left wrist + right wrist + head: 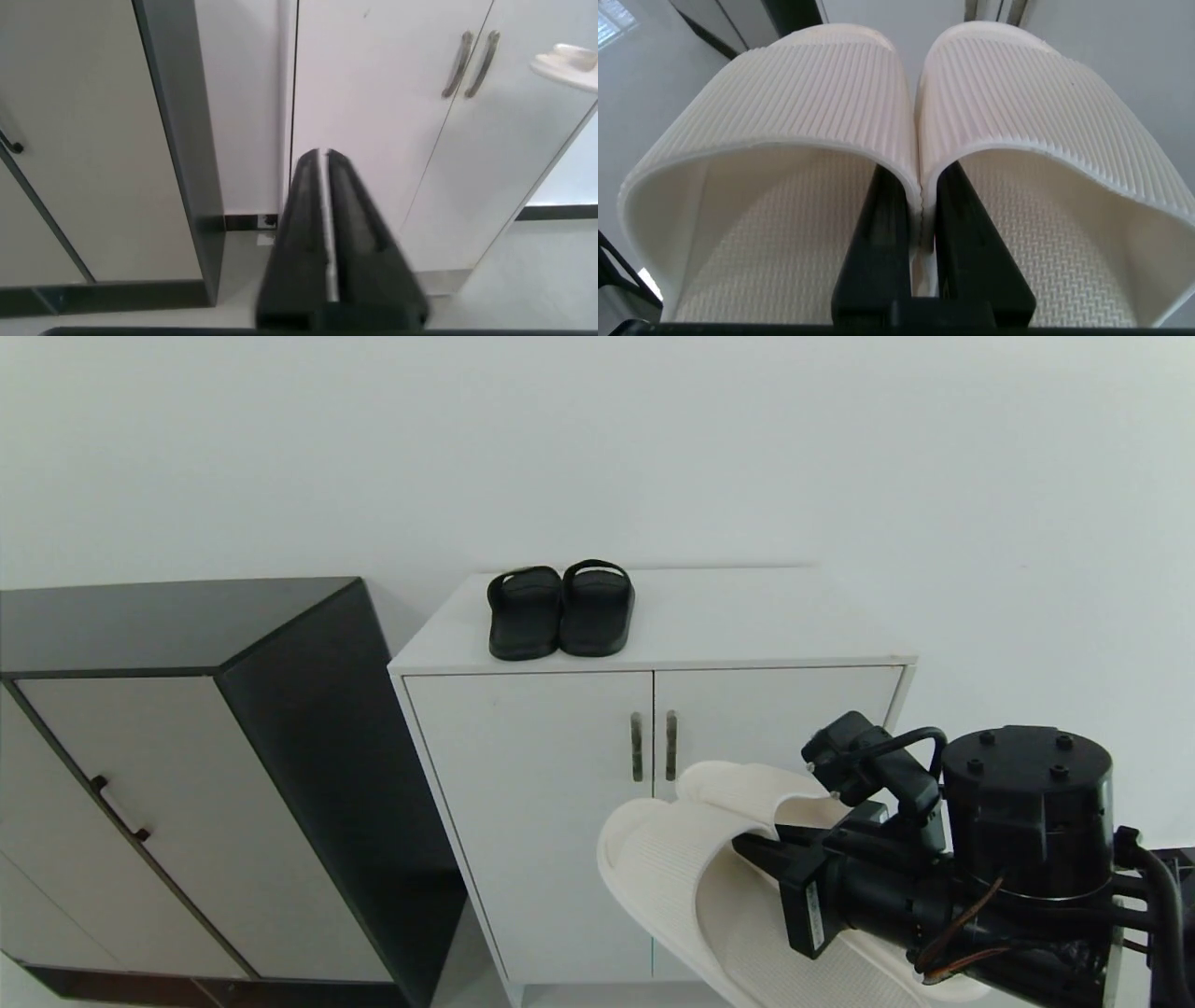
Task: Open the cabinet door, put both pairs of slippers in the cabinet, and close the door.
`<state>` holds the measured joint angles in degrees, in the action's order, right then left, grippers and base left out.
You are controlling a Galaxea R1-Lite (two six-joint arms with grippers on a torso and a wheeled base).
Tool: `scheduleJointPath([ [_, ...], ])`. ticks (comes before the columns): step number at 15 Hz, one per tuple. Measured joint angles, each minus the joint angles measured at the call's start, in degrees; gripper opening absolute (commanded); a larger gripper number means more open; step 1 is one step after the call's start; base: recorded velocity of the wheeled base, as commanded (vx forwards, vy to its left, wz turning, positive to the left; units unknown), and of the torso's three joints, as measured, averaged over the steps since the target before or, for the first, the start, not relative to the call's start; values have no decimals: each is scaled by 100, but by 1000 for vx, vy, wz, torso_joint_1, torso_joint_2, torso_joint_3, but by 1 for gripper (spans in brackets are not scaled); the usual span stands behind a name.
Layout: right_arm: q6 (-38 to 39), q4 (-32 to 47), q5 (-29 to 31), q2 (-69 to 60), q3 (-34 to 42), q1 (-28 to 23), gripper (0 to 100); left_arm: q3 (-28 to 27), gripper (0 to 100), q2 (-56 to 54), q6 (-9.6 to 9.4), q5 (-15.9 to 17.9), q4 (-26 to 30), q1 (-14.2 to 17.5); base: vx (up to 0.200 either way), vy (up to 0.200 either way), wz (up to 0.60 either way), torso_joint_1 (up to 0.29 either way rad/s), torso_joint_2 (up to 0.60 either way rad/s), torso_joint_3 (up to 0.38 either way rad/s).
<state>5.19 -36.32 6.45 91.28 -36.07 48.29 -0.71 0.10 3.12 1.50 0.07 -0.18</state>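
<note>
A white cabinet (pixel 653 616) stands against the wall with both doors closed; its two metal handles (pixel 653 746) meet at the centre. A pair of black slippers (pixel 560 609) rests on its top, toward the left. My right gripper (pixel 761 847) is shut on a pair of white slippers (pixel 681 877), held in the air in front of the right door. In the right wrist view the fingers (pixel 882 233) pinch the two inner strap edges of the white slippers (pixel 822 121) together. My left gripper (pixel 324 163) is shut and empty, low in front of the cabinet's left door (pixel 374 93).
A black cabinet with grey doors (pixel 187 756) stands close to the left of the white one, with a narrow gap between them. A bare white wall runs behind both. Grey floor (pixel 523 280) lies in front.
</note>
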Motion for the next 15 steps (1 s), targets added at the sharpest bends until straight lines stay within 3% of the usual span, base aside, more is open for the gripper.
scheduleJointPath([
  [11, 0, -22, -10, 37, 107, -17, 0, 0, 100, 0, -72, 33, 0, 0, 0, 0, 0, -149, 481, 326],
  [15, -7, -492, -2, 172, 243, -122, 0, -34, 100, 9, -156, 167, 6, 0, 0, 0, 0, -69, 452, 367],
])
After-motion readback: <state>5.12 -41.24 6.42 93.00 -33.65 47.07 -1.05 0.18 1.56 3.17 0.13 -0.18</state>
